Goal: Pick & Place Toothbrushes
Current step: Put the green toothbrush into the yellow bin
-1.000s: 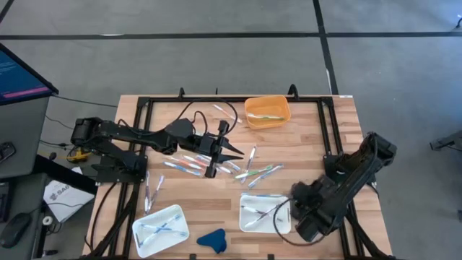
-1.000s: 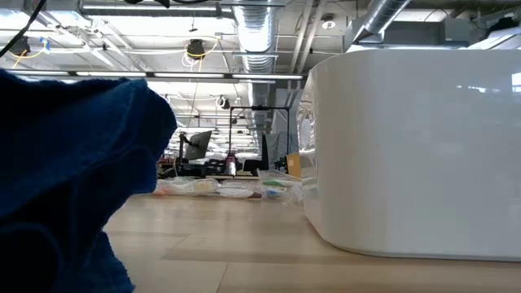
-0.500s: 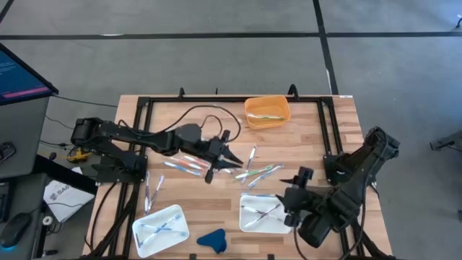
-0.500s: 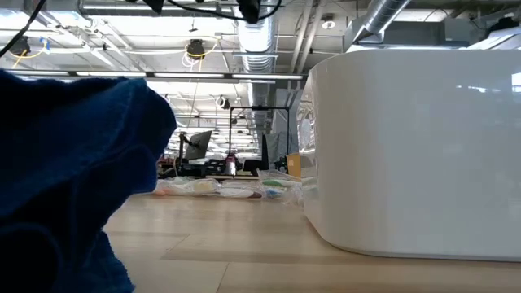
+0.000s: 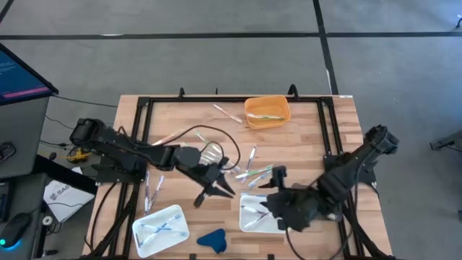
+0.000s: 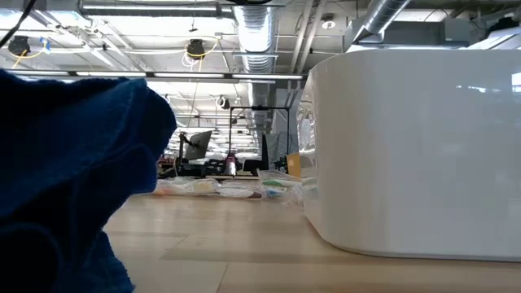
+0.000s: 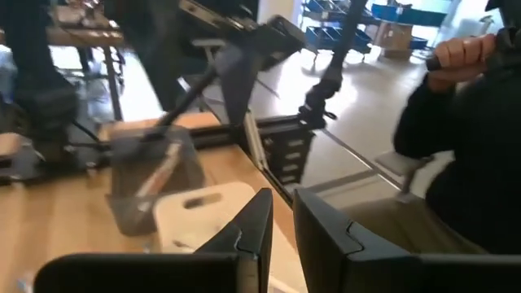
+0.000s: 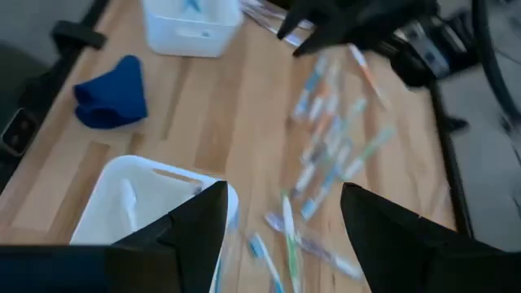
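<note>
Loose scatter of thin white plastic toothbrushes with blue, green and pink accents (image 5: 250,170) at mid-table on the pale wooden slatted table (image 5: 303,137), lying beyond the two grippers. Left gripper (image 5: 214,192) just on the near side of the scatter, not touching any brush; right gripper (image 5: 269,190) close by on the same side, above the edge of the near right white rectangular plastic tray (image 5: 246,201), where more brushes lie. Further brushes in the second white tray (image 5: 144,219) near the front left, one in the orange plastic bin (image 5: 250,107) at the far edge, and a pair apart by the left frame rail (image 5: 152,188). From the left wrist: dark fingers (image 7: 254,228) drawn narrow, only a slim gap, nothing between them; beyond the table, a person in dark clothing with one hand (image 7: 461,52) raised. From the right wrist: fingers (image 8: 197,221) spread wide and empty, the scatter (image 8: 332,140) ahead of them and blurred, the near tray (image 8: 106,199) beside them, the crumpled blue cloth lump (image 8: 110,93) farther off, the other arm's gripper (image 8: 352,23) beyond the scatter. From the low view, neither gripper; only the cloth (image 6: 73,179) looming on one side and the tray's white wall (image 6: 415,155) on the other, with a faint coloured strip far behind them, too small to make out.
</note>
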